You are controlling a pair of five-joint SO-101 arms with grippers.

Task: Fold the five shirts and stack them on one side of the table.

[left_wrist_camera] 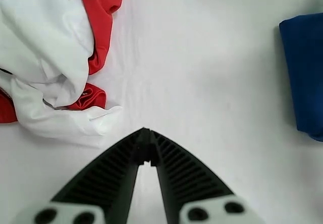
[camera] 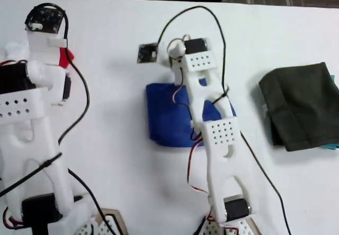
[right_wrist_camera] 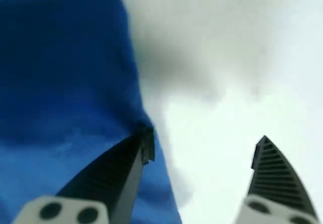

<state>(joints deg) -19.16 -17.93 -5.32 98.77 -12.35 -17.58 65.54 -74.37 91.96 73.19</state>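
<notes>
We've got the left arm (camera: 32,113) stretched up along the left side of the worktop (camera: 122,155), reaching toward the far-left corner. The left pincer (left_wrist_camera: 146,152) is closed, tips pressed together with nothing between them, and it hangs over bare worktop. Just beside it is a crumpled heap: a white shirt (left_wrist_camera: 45,42) bunched up and tangled with a red shirt (left_wrist_camera: 103,12). Neither one is folded, and the red pokes out from under and around the white.

The right arm (camera: 214,118) runs up the middle of the worktop and lies across the blue shirt (camera: 165,117). The right pincer (right_wrist_camera: 203,151) is spread wide and grips nothing. One finger sits right at the blue shirt's edge, and the other is out over plain white surface. We can't tell whether that first finger is actually touching the fabric.

The blue shirt is folded into a neat, roughly rectangular packet near the centre of the worktop. Over at the right edge, well apart from it, a folded dark green shirt (camera: 302,102) sits on top of a teal shirt (camera: 329,146). We only catch slivers of teal peeking out from under the green.
</notes>
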